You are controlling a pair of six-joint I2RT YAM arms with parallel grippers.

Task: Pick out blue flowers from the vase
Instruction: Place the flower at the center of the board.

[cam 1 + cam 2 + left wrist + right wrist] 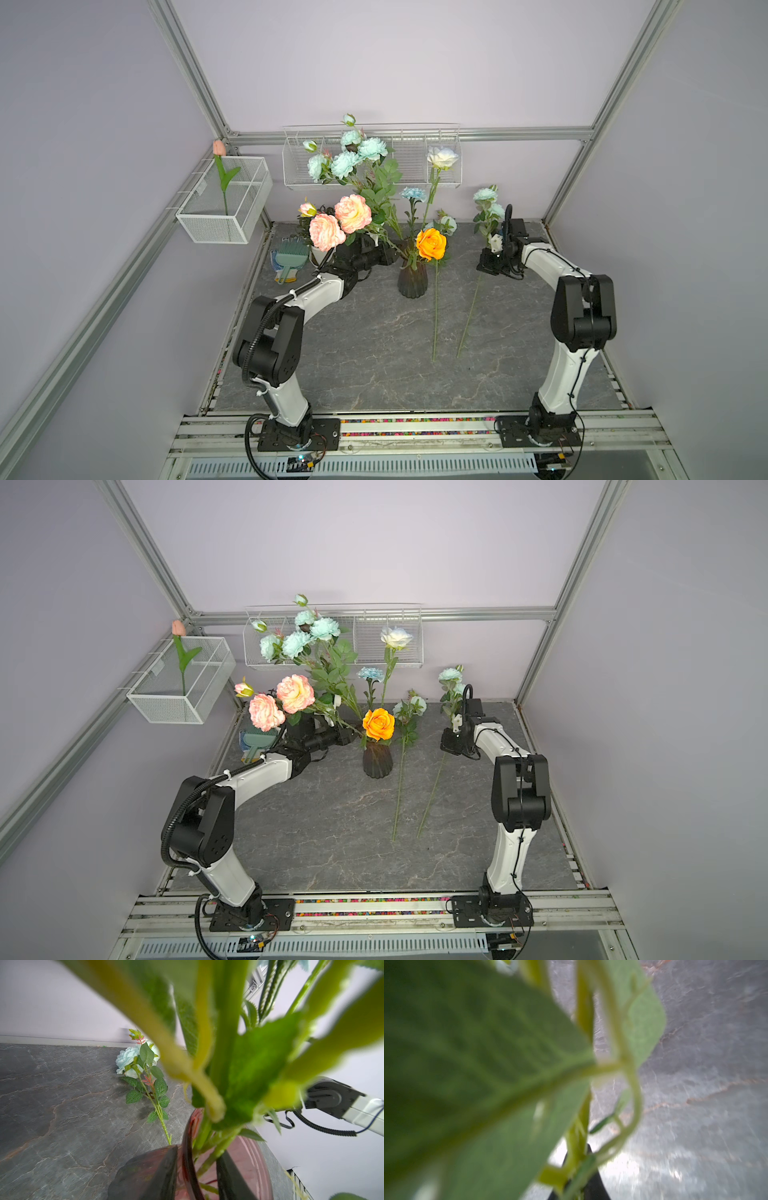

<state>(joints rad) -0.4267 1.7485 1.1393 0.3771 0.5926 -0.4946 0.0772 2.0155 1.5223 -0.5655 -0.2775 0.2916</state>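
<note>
Both clamped: left end effector [199, 1151] on vase [412, 282], right end effector [494, 243] on blue flowers [485, 194].

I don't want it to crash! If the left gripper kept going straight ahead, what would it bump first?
Probably the green stems: the left gripper is shut on the vase rim, and they crowd right ahead.
</note>
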